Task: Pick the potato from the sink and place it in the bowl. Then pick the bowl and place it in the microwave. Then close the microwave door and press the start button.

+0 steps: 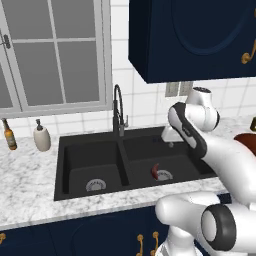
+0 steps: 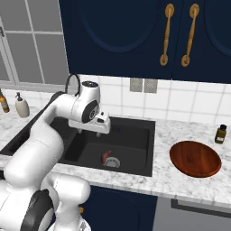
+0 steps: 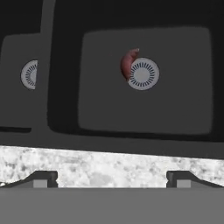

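Note:
The potato (image 1: 155, 171) (image 2: 105, 156) (image 3: 127, 64), a small reddish-brown lump, lies on the floor of the right basin of the black sink (image 1: 95, 160) (image 2: 133, 142) (image 3: 175, 109), touching the left side of the round silver drain. My gripper (image 1: 171, 144) (image 2: 89, 131) (image 3: 112, 177) hangs above that basin near its front rim, pointing down, open, with nothing between its fingers. The potato lies well below it. The glossy reddish-brown bowl (image 2: 195, 158) (image 1: 247, 142) stands empty on the marble counter to the right of the sink. The microwave and its door are out of view.
A dark gooseneck faucet (image 1: 118, 107) rises behind the divider between the basins. A soap dispenser (image 1: 42, 137) and a brown bottle (image 1: 8, 135) stand left of the sink. A small dark bottle (image 2: 220, 134) stands behind the bowl. Navy wall cabinets (image 2: 135, 36) hang overhead.

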Controlling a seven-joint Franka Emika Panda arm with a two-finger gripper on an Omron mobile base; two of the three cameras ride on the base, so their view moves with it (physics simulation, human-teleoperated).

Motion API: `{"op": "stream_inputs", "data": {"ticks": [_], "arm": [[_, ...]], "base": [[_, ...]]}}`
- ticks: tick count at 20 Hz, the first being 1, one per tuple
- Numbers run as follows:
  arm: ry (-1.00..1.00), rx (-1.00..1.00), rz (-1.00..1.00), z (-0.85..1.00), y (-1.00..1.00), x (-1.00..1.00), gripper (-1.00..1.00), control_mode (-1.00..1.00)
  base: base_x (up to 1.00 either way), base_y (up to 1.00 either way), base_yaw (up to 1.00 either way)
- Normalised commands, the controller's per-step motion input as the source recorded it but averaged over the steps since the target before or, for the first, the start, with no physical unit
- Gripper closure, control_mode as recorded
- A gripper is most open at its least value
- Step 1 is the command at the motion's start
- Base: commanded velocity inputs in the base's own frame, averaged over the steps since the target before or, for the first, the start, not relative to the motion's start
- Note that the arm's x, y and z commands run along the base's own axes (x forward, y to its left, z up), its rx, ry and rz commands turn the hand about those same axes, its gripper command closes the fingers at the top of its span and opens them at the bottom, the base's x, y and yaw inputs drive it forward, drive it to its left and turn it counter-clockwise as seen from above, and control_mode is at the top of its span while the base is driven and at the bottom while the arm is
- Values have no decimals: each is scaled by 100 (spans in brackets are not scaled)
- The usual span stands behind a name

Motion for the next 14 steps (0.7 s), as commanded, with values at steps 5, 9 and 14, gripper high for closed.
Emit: {"op": "stream_inputs", "data": {"ticks": [5, 9, 14], "arm": [[11, 0, 0, -52, -15, 69, -100, -100], [0, 0, 0, -55, -7, 70, -100, -100], [-1, 0, 0, -54, -10, 60, -100, -100]], "base": [[0, 0, 0], [0, 0, 0], [0, 0, 0]]}}
